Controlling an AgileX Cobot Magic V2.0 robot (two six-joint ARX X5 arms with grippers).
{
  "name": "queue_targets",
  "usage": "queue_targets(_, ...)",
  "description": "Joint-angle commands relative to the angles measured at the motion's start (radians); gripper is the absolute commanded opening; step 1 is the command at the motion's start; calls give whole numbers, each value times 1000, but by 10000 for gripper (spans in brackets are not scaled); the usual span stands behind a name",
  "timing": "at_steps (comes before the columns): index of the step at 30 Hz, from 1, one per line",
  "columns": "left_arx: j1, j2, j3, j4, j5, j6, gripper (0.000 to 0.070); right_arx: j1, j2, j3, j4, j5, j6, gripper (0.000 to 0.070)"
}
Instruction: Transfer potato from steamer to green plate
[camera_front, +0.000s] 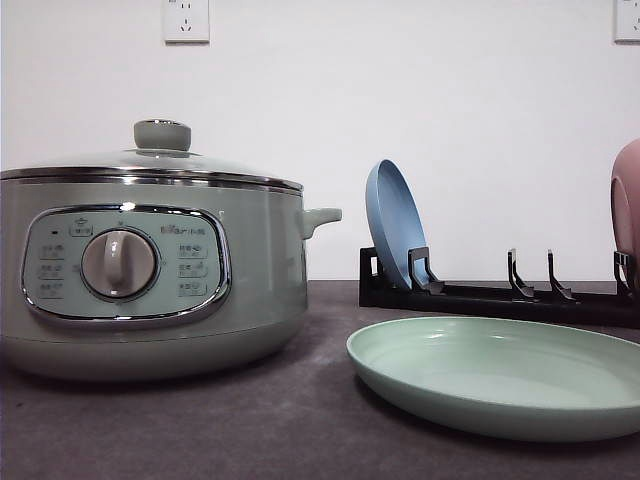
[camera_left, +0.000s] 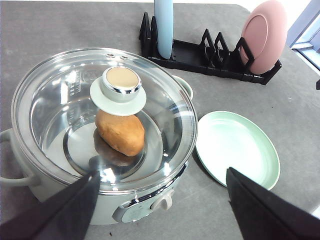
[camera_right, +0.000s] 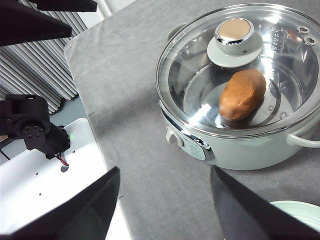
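Black fingers of the left gripper (camera_left: 160, 210) stand spread wide, nothing between them, held above the steamer (camera_left: 102, 132) and the near edge of the green plate (camera_left: 237, 149). Right gripper (camera_right: 165, 210) likewise wide apart and empty, hanging over the grey table (camera_right: 125, 90) in front of the steamer's dial side.

Glass lid (camera_left: 60, 100) sits closed on the steamer, its pale green knob (camera_left: 120, 85) with chrome rim at centre. Through the glass: the potato (camera_left: 120, 132) — orange-brown, lying on its side on the metal floor of the pot, partly under the knob as the left wrist view sees it. Right wrist view shows the same potato just beside the knob, lid seated all round.

Green plate lies flat on the table just beside the steamer, on the robot's right of it, apart from the pot wall, with nothing on it.

Behind the plate — a black plate rack (camera_front: 470, 295). Blue plate (camera_front: 392, 225) stands on edge in a slot at its left end; pink plate (camera_left: 262, 35) stands at the right end. Two wall sockets (camera_front: 186, 20) are visible on the white wall in the front view.
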Motion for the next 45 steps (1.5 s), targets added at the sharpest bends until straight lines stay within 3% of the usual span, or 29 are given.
queue_targets(1, -2, 8, 21, 20, 4, -10, 515, 5, 7, 17, 6, -4, 3, 357)
queue_targets(7, -3, 90, 92, 13, -9, -46, 515, 5, 7, 17, 5, -4, 3, 357)
queue_targets(13, -35, 271, 289, -75, -75, -32, 515, 5, 7, 17, 0, -3, 3, 357)
queue_targets(25, -203, 682, 671, -250, -306, 6, 514, 5, 7, 17, -6, -3, 3, 357)
queue_targets(35, -293, 890, 718, -246, -405, 14, 514, 5, 7, 17, -17, -3, 3, 357)
queue_targets(45, -315, 997, 718, -239, -439, 36, 514, 5, 7, 17, -17, -3, 3, 357)
